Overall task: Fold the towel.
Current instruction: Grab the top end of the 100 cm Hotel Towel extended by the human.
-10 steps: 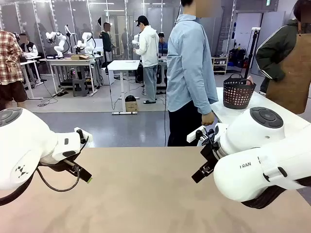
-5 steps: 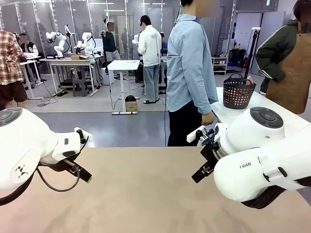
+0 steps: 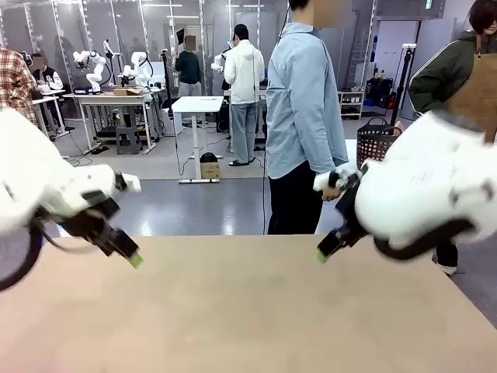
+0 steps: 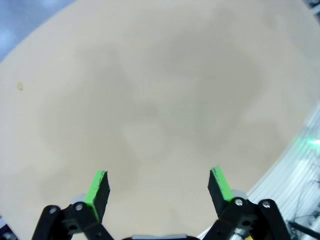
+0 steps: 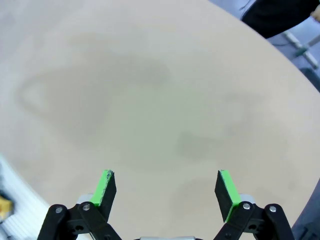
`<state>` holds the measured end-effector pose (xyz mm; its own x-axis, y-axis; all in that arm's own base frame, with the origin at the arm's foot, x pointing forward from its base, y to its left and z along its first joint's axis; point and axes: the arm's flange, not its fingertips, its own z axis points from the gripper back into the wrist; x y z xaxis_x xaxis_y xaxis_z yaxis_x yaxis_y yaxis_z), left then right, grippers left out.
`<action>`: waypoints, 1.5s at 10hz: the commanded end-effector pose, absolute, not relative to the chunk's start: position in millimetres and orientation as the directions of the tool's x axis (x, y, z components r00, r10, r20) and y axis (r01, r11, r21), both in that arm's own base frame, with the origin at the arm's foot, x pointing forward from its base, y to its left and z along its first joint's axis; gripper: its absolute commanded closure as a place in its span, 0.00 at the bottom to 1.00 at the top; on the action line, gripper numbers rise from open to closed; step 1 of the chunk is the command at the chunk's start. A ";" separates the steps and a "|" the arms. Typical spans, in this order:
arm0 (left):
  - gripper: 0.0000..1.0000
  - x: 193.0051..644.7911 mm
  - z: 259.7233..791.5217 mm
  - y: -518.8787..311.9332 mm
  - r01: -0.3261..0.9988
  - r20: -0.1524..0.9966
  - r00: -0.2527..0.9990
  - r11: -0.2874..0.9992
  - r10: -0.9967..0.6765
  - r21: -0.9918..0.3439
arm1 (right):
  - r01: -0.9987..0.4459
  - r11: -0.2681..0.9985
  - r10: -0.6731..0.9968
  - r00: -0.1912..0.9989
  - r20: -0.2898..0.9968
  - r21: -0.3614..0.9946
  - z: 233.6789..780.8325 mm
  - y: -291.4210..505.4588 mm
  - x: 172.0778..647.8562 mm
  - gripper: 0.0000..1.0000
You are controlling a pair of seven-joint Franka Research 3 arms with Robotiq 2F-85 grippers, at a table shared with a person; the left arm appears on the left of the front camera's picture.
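two grippers: left gripper (image 4: 158, 181), right gripper (image 5: 166, 181); one table (image 3: 233, 311), one basket (image 3: 371, 144).

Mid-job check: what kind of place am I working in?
Likely an open lab or workshop hall: white work desks on a grey floor behind, people standing about, and a dark basket to the right.
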<state>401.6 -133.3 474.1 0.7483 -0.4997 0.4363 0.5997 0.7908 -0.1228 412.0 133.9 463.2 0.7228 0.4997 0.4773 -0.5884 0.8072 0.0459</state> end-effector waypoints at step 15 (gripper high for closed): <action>0.00 228.4 475.3 209.4 0.154 0.375 0.756 0.412 0.536 -0.898 | -0.284 0.450 -0.392 0.789 0.473 0.847 463.4 -171.1 250.8 0.00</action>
<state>233.2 222.8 475.1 0.7634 0.5303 0.3687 0.1488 0.4111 -0.8994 261.3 -195.8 472.6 0.7991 -0.4005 0.4484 -0.2561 0.4480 0.8566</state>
